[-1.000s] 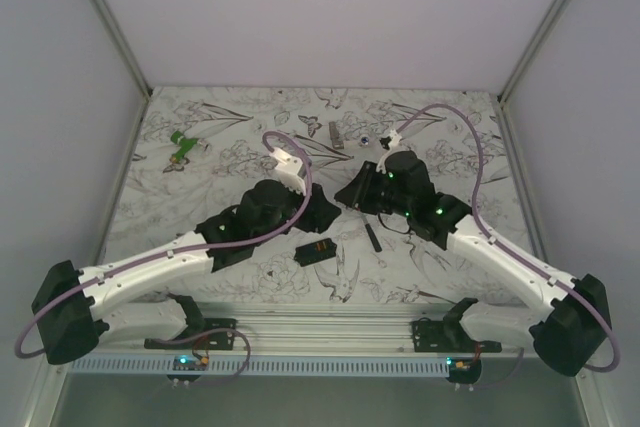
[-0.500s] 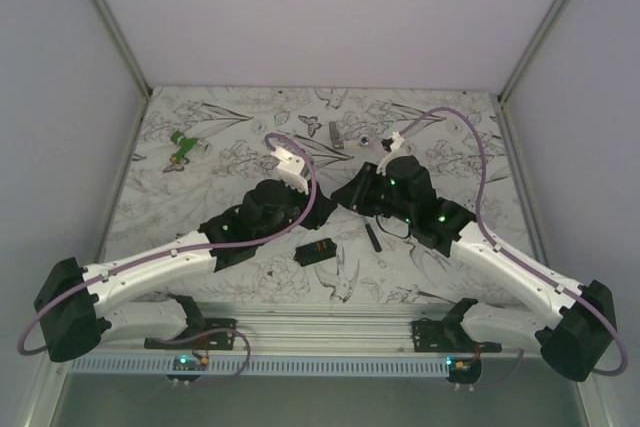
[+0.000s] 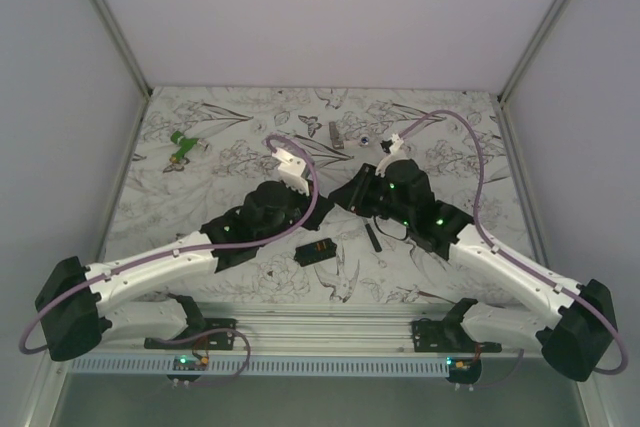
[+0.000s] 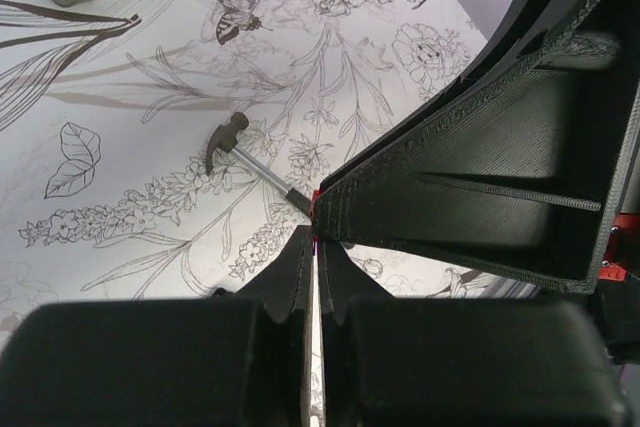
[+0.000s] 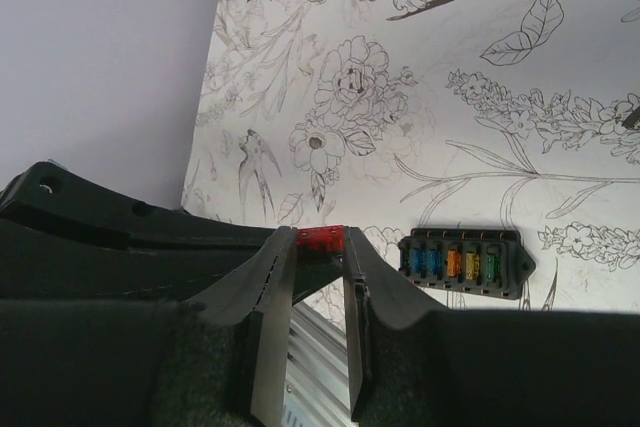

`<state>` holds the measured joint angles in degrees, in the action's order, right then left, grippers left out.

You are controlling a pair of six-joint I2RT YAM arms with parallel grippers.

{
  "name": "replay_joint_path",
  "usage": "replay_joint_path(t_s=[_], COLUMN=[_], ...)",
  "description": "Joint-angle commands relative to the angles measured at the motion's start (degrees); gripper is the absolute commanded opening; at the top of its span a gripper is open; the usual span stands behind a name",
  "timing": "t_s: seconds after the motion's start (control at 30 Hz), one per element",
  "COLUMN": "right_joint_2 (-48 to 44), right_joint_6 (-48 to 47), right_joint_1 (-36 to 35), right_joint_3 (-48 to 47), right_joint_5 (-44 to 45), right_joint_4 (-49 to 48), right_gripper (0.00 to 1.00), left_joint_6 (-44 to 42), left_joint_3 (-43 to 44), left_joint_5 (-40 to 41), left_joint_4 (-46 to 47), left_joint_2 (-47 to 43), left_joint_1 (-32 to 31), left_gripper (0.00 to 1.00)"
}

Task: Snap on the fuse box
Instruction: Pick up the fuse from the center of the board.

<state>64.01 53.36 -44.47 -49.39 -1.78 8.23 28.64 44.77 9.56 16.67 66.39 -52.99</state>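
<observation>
Pinching red fuse (image 5: 320,238), right fingers (image 5: 268,292) hang clear of fuse box (image 5: 462,265).

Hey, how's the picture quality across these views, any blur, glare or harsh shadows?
Top external: even, soft light, no glare, all sharp. Left wrist: hammer sharp, near jaws dark and blurred. Right wrist: fuse box crisp, red piece between the jaws clear, jaw bases soft.

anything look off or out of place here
One thing: a red fuse is outside the fuse box, pinched between the tips of the right end effector and held clear of the box. The box itself lies uncovered, with its coloured fuses showing. Nothing looks spilled or broken.
</observation>
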Motion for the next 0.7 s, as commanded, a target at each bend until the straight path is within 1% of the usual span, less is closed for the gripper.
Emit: replay_joint_path(t_s=[0.0,0.03,0.13,0.17,0.23,0.3,0.4,0.53,0.67], right_joint_2=[-1.66,-1.93,-3.41,-4.05,-5.09,-5.95,-7.03,-8.29,-8.88], right_joint_6=[0.19,-0.37,-3.65,-6.16,-11.55,-17.92,-27.93,-38.82,-47.89], right_joint_1=[-1.15,-1.15,-1.09,-1.00,-0.69,-0.27,0.59,1.09,1.20], right_joint_3=[1.55,1.65,1.39,1.01,-0.60,-2.53,-4.42,-5.54,-6.38], right_joint_5=[-0.74,-0.74,-0.27,-0.31,-1.05,-2.74,-8.05,-15.16,-21.78], right_joint_4=[-2.93,-2.89,-1.87,-1.45,0.10,2.34,4.32,6.43,8.53], right_gripper=[0.29,0.32,0.47,0.51,0.57,0.58,0.57,0.56,0.54], left_joint_6=[-1.57,-1.98,-3.65,-4.35,-5.19,-6.02,-8.43,-12.04,-14.35], left_joint_3=[-1.95,-2.34,-3.90,-4.45,-5.58,-6.36,-6.51,-5.19,-2.95], left_joint_5=[2.05,2.04,0.67,-0.92,-4.68,-9.76,-18.28,-26.78,-33.98], left_joint_4=[2.87,2.85,2.81,2.67,2.54,2.35,1.39,-1.06,-3.65], left_joint_2=[-0.39,-0.91,-2.75,-3.48,-4.89,-6.18,-8.02,-9.70,-10.05], left_joint_1=[-0.31,-0.28,0.45,1.03,2.71,4.88,7.66,8.90,9.05], left_gripper=[0.00,0.00,0.00,0.00,0.00,0.00,0.00,0.00,0.00])
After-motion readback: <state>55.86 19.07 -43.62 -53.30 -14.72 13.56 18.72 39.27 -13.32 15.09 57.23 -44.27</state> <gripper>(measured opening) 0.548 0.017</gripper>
